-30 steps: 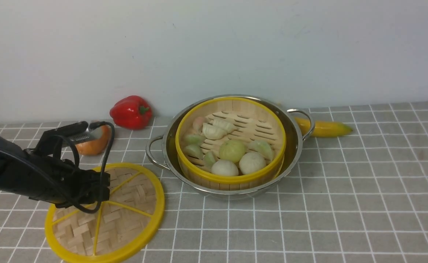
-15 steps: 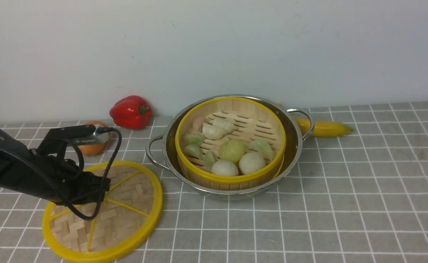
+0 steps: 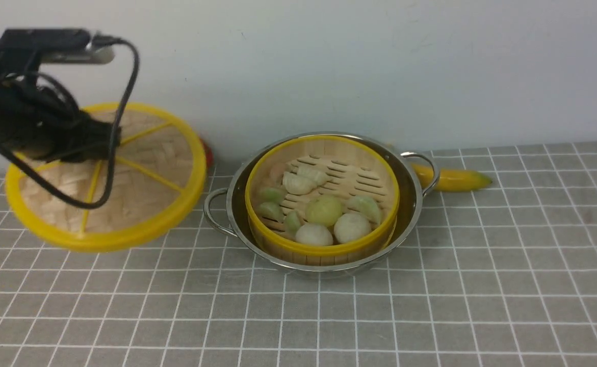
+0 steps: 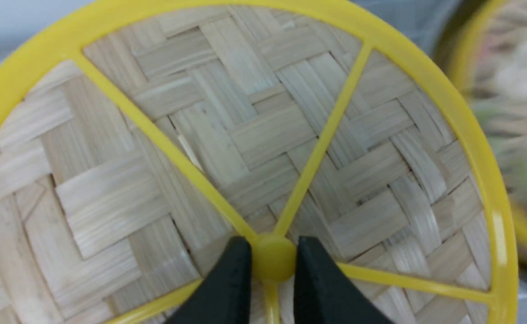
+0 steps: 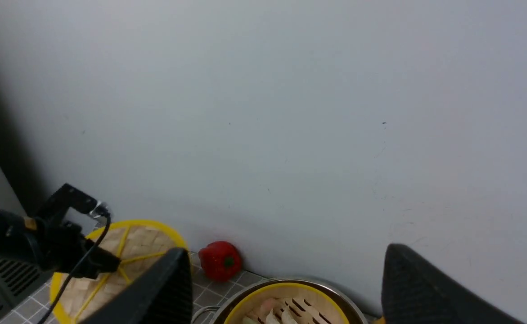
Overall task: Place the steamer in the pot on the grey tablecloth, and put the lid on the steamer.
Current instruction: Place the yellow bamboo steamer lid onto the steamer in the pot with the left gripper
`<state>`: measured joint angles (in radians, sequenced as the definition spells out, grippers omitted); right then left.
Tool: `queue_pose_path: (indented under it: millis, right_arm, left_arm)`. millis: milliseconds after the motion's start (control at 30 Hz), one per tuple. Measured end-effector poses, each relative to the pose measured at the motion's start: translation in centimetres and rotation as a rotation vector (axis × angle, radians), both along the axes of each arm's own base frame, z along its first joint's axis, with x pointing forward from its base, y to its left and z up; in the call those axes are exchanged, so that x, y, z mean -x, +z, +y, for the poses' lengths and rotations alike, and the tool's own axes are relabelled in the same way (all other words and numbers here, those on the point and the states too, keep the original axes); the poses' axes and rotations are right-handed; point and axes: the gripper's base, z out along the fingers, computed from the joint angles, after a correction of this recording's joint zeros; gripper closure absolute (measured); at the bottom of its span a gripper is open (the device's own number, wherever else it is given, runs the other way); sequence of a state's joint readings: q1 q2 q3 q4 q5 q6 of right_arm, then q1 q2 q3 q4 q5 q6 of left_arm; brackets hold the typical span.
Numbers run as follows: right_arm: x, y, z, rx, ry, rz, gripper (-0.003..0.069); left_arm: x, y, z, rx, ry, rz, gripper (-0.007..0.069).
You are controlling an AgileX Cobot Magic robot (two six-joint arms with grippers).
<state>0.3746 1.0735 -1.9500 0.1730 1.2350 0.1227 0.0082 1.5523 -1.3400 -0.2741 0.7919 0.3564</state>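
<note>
my left gripper (image 4: 273, 260): clamped on the centre hub of the lid (image 3: 140, 188)
lid: tilted in the air, left of the pot (image 3: 411, 204)
steamer (image 3: 308, 253): inside the pot on the grey tablecloth (image 3: 482, 285)
my right gripper (image 5: 286, 250): jaws wide apart

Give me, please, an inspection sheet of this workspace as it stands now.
Surface: grey tablecloth, lying flat.
Job's things: steamer sits in pot; lid held in the air left of the pot, tilted, not on the steamer.
Clutter: dumplings in steamer; red pepper and banana at the back.
Grippers: left gripper shut on lid's hub; right gripper open, empty.
Cables: black cable loops across lid.
Surroundings: pale wall behind.
</note>
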Motion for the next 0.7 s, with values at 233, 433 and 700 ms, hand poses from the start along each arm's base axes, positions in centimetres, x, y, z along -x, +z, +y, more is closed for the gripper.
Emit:
queue_pose_path:
  millis: [233,433,700]
  right_arm:
    - [0.0,0.0,0.0,-0.003,0.001,0.002,0.0116]
    - [0.1,0.0,0.1,-0.017,0.014,0.008,0.0116]
    - [0.1,0.0,0.2,-0.032,0.022,0.016,0.0116]
  left_arm:
    - [-3.6,-0.8,-12.2,-0.001,-0.301,-0.014,0.0514]
    - [-5.7,-4.5,-18.6,-0.105,-0.412,0.012,0.0514]
    - [-7.0,-6.6,-20.3,-0.148,-0.409,0.03,0.0515]
